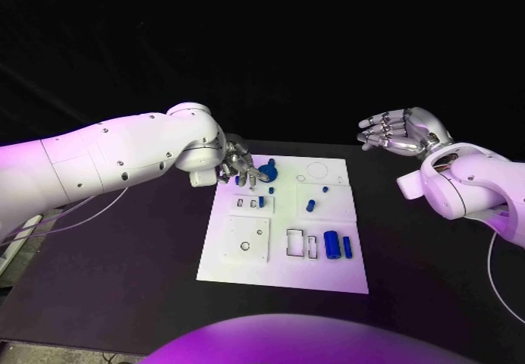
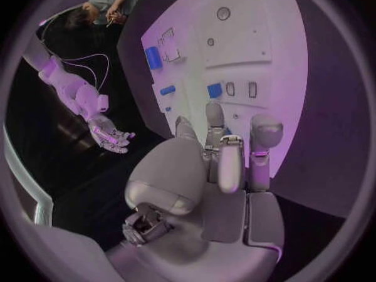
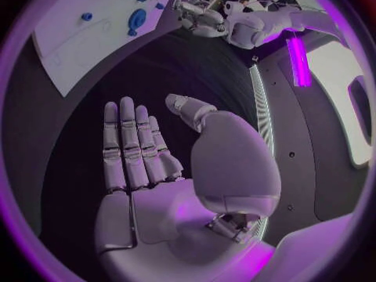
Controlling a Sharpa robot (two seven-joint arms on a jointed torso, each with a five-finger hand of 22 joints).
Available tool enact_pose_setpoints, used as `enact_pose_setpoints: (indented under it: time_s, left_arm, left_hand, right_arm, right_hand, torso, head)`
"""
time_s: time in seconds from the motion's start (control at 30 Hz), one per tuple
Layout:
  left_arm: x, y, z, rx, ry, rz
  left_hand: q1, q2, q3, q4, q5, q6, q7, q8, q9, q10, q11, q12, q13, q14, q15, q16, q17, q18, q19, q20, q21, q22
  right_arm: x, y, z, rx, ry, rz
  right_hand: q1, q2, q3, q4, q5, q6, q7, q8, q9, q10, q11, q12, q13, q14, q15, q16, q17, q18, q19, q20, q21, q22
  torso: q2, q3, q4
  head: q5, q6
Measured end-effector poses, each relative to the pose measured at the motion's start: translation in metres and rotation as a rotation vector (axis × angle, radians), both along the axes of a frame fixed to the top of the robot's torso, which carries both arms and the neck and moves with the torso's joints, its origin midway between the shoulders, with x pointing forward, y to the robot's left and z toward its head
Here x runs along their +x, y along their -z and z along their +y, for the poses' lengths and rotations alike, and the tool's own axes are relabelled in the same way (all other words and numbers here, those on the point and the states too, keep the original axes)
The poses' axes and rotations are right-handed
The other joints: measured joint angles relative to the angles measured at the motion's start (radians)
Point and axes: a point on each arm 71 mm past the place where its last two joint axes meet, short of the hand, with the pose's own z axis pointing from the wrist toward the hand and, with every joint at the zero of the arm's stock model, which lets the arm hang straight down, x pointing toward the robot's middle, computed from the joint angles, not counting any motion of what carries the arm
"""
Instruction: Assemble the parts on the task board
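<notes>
The white task board (image 1: 246, 265) lies mid-table with several blue parts on it. A round blue part (image 1: 269, 173) sits near its far left corner. A thick blue cylinder (image 1: 331, 244) and a thinner one (image 1: 347, 246) lie toward the near right. Small blue pieces (image 1: 311, 203) are scattered around the middle. My left hand (image 1: 239, 168) hovers over the far left corner, fingertips pointing down beside the round part. In the left wrist view the thumb (image 2: 229, 163) stands a little apart from the fingers, and I cannot tell if anything is pinched. My right hand (image 1: 403, 130) is raised off the board's far right, fingers spread, holding nothing.
The black table (image 1: 131, 250) surrounds the board on all sides. Thin white cables (image 1: 82, 216) run along the table's left side. Empty slots (image 1: 297, 241) and a small square plate (image 1: 248, 239) occupy the board's near half.
</notes>
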Motion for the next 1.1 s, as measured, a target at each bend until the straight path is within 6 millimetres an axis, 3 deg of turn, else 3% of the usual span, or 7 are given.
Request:
enact_pose_setpoints:
  time_s: [0.23,0.33,0.43,0.73,0.87,0.97,1.1]
  left_arm:
    - [-0.003,0.005,-0.002,0.043,0.036,0.072]
    - [-0.003,0.006,-0.004,0.053,0.046,0.091]
    - [-0.003,0.008,-0.006,0.060,0.052,0.103]
    - [0.000,0.011,-0.011,0.079,0.059,0.119]
    - [0.001,0.013,-0.014,0.083,0.060,0.121]
    - [0.002,0.014,-0.015,0.085,0.057,0.123]
    - [0.004,0.015,-0.014,0.086,0.050,0.125]
  left_hand:
    - [0.024,0.013,0.000,0.000,0.000,-0.032,0.011,-0.017,-0.012,-0.023,0.009,-0.004,-0.004,-0.002,0.009,-0.003,0.000,0.000,0.024,0.010,0.017,0.050]
    - [0.026,0.015,0.000,0.000,0.004,-0.010,0.004,0.006,-0.008,-0.023,0.009,0.012,0.000,-0.002,0.009,0.033,0.000,0.000,0.060,0.008,0.057,0.110]
    - [0.026,0.015,0.004,0.004,0.004,0.000,-0.007,0.033,0.009,-0.003,-0.002,0.056,0.034,-0.002,0.009,0.058,0.000,-0.016,0.091,0.003,0.097,0.172]
    - [0.021,0.010,0.004,0.004,0.008,-0.017,-0.001,0.041,0.021,0.008,-0.004,0.102,0.068,-0.002,0.009,0.069,0.000,-0.016,0.106,0.001,0.123,0.218]
    - [0.004,0.004,0.004,0.004,0.078,-0.028,0.002,0.045,0.028,0.008,-0.004,0.113,0.072,-0.002,0.009,0.071,0.000,-0.032,0.107,0.002,0.134,0.235]
    - [-0.049,-0.012,0.004,0.004,0.163,-0.034,0.002,0.053,0.034,0.004,0.000,0.122,0.072,-0.002,0.009,0.075,0.000,-0.032,0.112,0.006,0.142,0.252]
    - [-0.078,-0.033,0.004,0.004,0.190,-0.034,0.002,0.053,0.036,0.002,0.002,0.122,0.069,-0.002,0.009,0.075,0.000,-0.032,0.112,0.006,0.142,0.259]
  right_arm:
    - [0.002,0.000,-0.001,0.016,0.008,0.004]
    - [0.002,0.001,-0.002,0.019,0.011,0.006]
    - [0.003,0.001,-0.002,0.022,0.014,0.008]
    - [0.005,0.002,-0.002,0.027,0.019,0.011]
    - [0.005,0.002,-0.001,0.030,0.020,0.012]
    - [0.006,0.002,-0.001,0.032,0.020,0.012]
    - [0.006,0.002,-0.002,0.035,0.022,0.013]
  right_hand:
    - [0.000,0.000,-0.003,-0.003,0.004,0.000,0.000,0.000,-0.005,0.003,0.003,-0.005,-0.009,0.000,0.000,-0.016,-0.004,0.000,0.004,0.004,-0.011,-0.010]
    - [0.000,0.000,-0.005,-0.005,0.004,0.000,0.000,0.000,-0.007,0.003,0.003,-0.008,-0.013,0.000,0.000,-0.021,-0.005,0.000,0.004,0.004,-0.015,-0.014]
    - [0.000,0.000,-0.007,-0.004,0.008,0.000,0.000,0.000,-0.008,0.003,0.003,-0.008,-0.016,0.000,0.000,-0.022,-0.006,0.000,0.004,0.004,-0.016,-0.017]
    - [0.000,0.000,-0.026,-0.009,0.010,-0.010,-0.002,0.000,-0.020,-0.001,0.007,-0.030,-0.036,-0.013,0.013,-0.059,-0.013,0.000,-0.002,0.009,-0.046,-0.041]
    - [0.000,0.001,-0.035,-0.012,0.013,-0.011,-0.001,0.000,-0.028,-0.007,0.012,-0.035,-0.051,-0.022,0.022,-0.082,-0.020,0.000,-0.007,0.014,-0.065,-0.060]
    - [0.004,0.004,-0.035,-0.013,0.017,-0.015,-0.004,0.000,-0.030,-0.010,0.015,-0.037,-0.054,-0.025,0.025,-0.087,-0.021,0.000,-0.011,0.018,-0.069,-0.064]
    - [0.004,0.004,-0.040,-0.012,0.017,-0.015,-0.004,0.000,-0.032,-0.010,0.015,-0.039,-0.056,-0.027,0.023,-0.088,-0.022,0.000,-0.011,0.018,-0.069,-0.067]
  torso:
    - [0.000,0.0003,-0.0007]
    - [0.000,0.0005,-0.0009]
    - [0.000,0.0005,-0.0013]
    - [0.000,0.0004,-0.0016]
    - [0.000,0.0004,-0.0014]
    - [0.000,0.0004,-0.0013]
    - [0.000,0.0004,-0.0012]
  head:
    - [0.000,-0.007]
    - [0.000,-0.008]
    - [0.000,-0.008]
    - [-0.001,-0.008]
    - [-0.002,-0.008]
    - [-0.001,-0.008]
    - [-0.001,-0.008]
